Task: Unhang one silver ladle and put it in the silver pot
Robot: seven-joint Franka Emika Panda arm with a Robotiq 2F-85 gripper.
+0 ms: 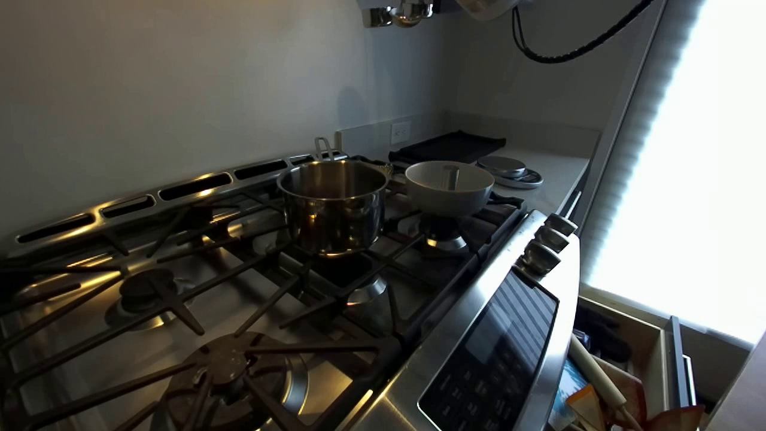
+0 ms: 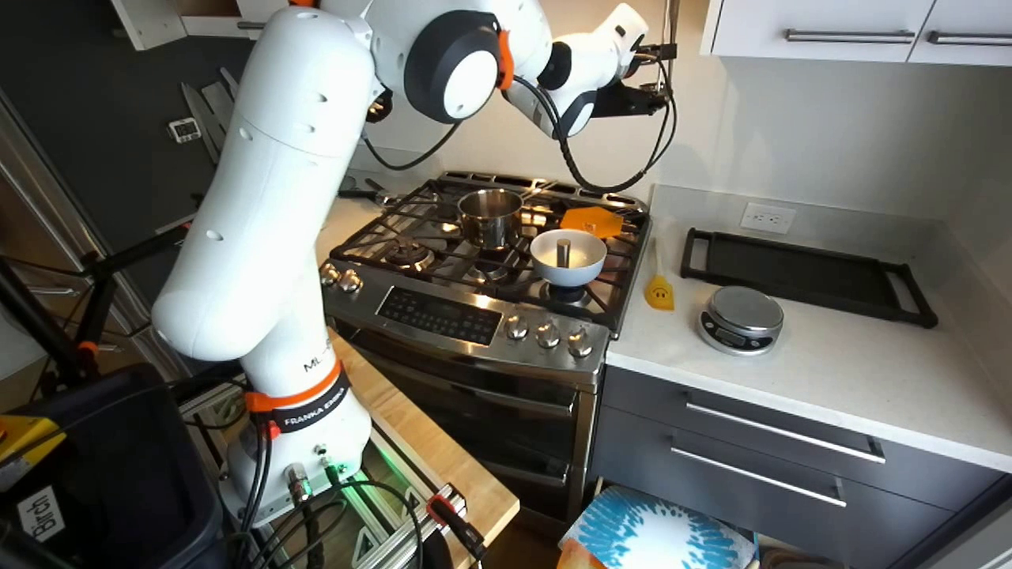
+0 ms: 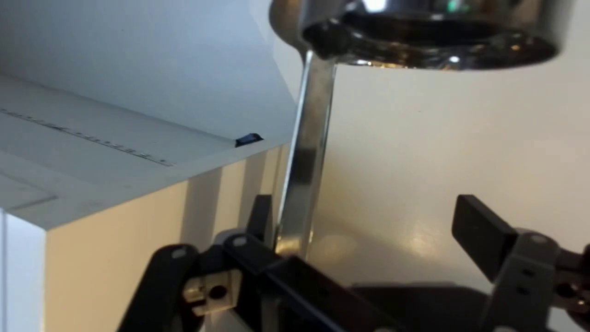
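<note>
White arm (image 2: 292,174), stretched over the stove (image 2: 506,359): too much sideways travel could strike its wrist against the pale panel (image 3: 106,244) seen in the wrist view, or set the silver ladle (image 3: 307,147) swinging. Silver pot (image 1: 335,212), upright on the stove near the white bowl (image 1: 452,202): if you lower the ladle off-centre, it may clip the rim or nudge the bowl; a long handle left leaning could topple back out. Gripper (image 3: 366,216): its jaws stand spread wide, with nothing pinched. The ladle's handle runs just beside one finger (image 3: 260,219), well off the midline, so closing from here may shove it aside before the far pad arrives. Should it lie deeper than your pads reach, which the wrist view leaves unsettled, you would grip air. Ladle, position: hanging in front of the wall (image 3: 438,152), outside the pot. Its point of suspension is not shown; a pull along the wrong line could jam it there. Ladle, appearance: a slim, straight strip of polished metal, slightly tilted in the wrist view, bright along its edges and darker across its face. A shiny metal cup (image 3: 433,41) overlaps the strip's top end in that view; you cannot tell whether the two are one piece.
</note>
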